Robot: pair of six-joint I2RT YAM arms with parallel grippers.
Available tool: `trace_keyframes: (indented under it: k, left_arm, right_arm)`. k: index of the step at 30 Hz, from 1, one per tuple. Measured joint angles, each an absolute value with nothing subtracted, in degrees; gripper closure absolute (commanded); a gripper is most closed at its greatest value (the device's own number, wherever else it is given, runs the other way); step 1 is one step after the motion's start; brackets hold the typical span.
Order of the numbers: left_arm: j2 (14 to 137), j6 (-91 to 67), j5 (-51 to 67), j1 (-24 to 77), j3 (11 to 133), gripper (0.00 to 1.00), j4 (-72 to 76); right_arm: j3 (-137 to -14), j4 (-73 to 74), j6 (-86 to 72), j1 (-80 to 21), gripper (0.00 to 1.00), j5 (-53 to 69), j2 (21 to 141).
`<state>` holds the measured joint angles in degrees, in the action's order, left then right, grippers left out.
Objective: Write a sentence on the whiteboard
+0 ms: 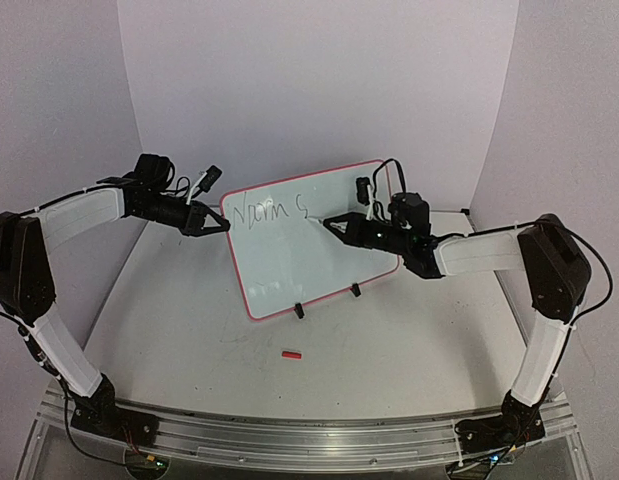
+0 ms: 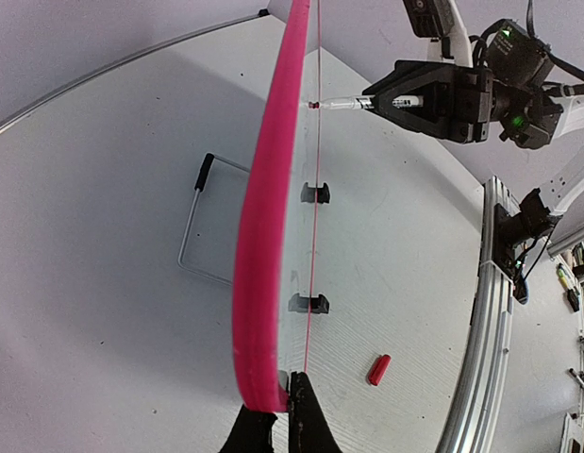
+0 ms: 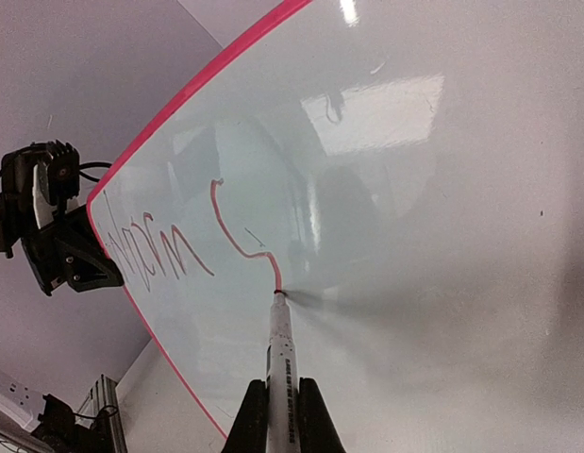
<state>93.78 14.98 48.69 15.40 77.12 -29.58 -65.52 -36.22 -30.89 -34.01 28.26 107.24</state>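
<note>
At table centre, top view: the whiteboard stands tilted back on two small black clip feet, towards 12 o'clock from the arm bases.

- Left gripper: clamped on the board's rim at about 10 o'clock of the board. In the left wrist view the dark fingertips pinch the pink-red edge with no gap visible.
- Board: rectangular, rounded corners, thin pink-red rim, glossy white face with glare patches and a blurred reflection of the arm. A thin wire stand lies on the table behind it.
- The sentence: thin handwritten strokes near the board's top edge, about 11 o'clock on the face. It reads roughly "Norm" plus one curved stroke, which looks dark reddish in the right wrist view.
- Marker: slim pale barrel with printed text; its tip touches the board at the lower end of the curved stroke.
- Right gripper: closed on the marker barrel; it meets the face at about 1 o'clock.
- Small red cap: short cylinder lying loose on the matte white table, at 6 o'clock of the board and apart from it.
</note>
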Motion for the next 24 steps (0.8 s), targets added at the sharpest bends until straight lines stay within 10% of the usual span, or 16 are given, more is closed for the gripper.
trace_keyframes:
  k: [24]
  left_arm:
    - [93.77, 15.20, 48.73, 15.73, 77.12, 1.00, -29.44]
  right_arm:
    - [-66.03, -31.49, -29.25, -34.81, 1.00, 31.16, 99.93]
